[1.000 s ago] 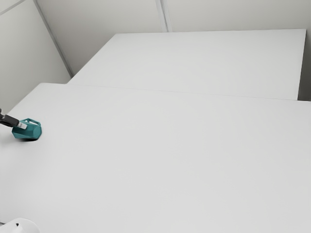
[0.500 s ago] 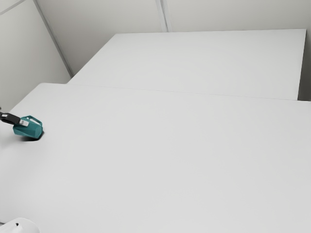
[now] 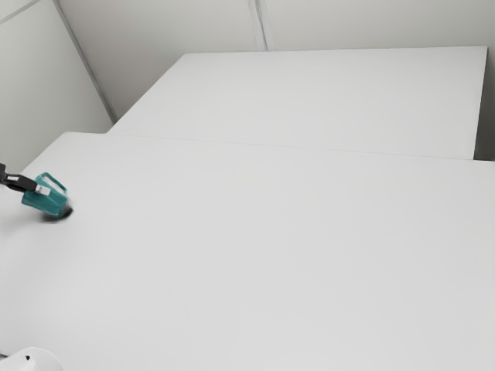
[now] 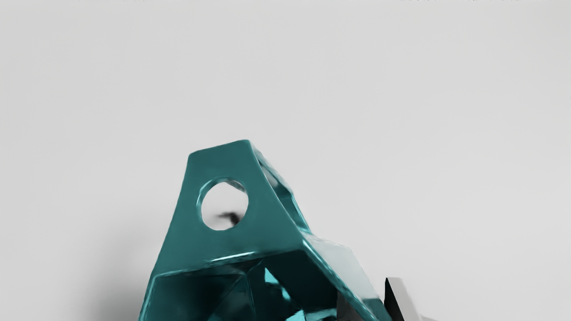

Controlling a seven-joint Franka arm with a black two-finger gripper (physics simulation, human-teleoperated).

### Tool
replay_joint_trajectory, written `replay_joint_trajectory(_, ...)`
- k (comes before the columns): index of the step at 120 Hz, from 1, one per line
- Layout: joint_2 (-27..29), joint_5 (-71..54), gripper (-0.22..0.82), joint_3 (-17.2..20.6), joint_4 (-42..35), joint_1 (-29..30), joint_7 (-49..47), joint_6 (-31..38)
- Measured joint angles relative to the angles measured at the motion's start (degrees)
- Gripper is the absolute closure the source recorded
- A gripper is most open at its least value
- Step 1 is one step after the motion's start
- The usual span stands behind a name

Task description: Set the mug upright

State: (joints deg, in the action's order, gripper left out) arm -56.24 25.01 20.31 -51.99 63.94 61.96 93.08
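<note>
In the exterior view the black gripper is at the far left, meeting the upper side of the teal mug. The mug is tilted, its handle toward the top and a dark shadow below its lower end. From the wrist view, the gripper is shut on one wall of the mug, with one finger inside the opening and the other outside. The mug's open mouth and the holed top of its handle face the camera; its base is hidden.
The white table stretches toward the exterior view's right, with a second white surface behind it. A white rounded object stands at the exterior view's lower left corner.
The mug has tipped further, its handle side rising, and has shifted slightly toward the exterior view's right. The gripper has moved up and a little right with it.
</note>
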Motion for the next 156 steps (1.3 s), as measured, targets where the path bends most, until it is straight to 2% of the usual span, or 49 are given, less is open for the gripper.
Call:
replay_joint_trajectory(31, 3.30, -0.60, 0.77, -0.25, -1.52, -0.69, -1.21, -0.13)
replay_joint_trajectory(48, 9.39, -3.55, 0.78, -0.81, -6.48, -2.11, -2.53, 0.25)
replay_joint_trajectory(64, 15.78, -7.08, 0.78, -0.90, -14.44, -4.25, -4.26, 2.64)
replay_joint_trajectory(87, 18.23, -17.52, 0.78, -0.99, -16.88, -14.95, -8.86, 8.08)
replay_joint_trajectory(108, 24.89, -24.03, 0.78, -2.33, -26.95, -22.79, -15.13, 14.16)
replay_joint_trajectory(123, 28.94, -26.23, 0.78, -4.11, -32.66, -28.41, -20.10, 17.96)
replay_joint_trajectory(156, 36.34, -27.37, 0.78, -10.52, -43.38, -40.95, -30.44, 22.61)
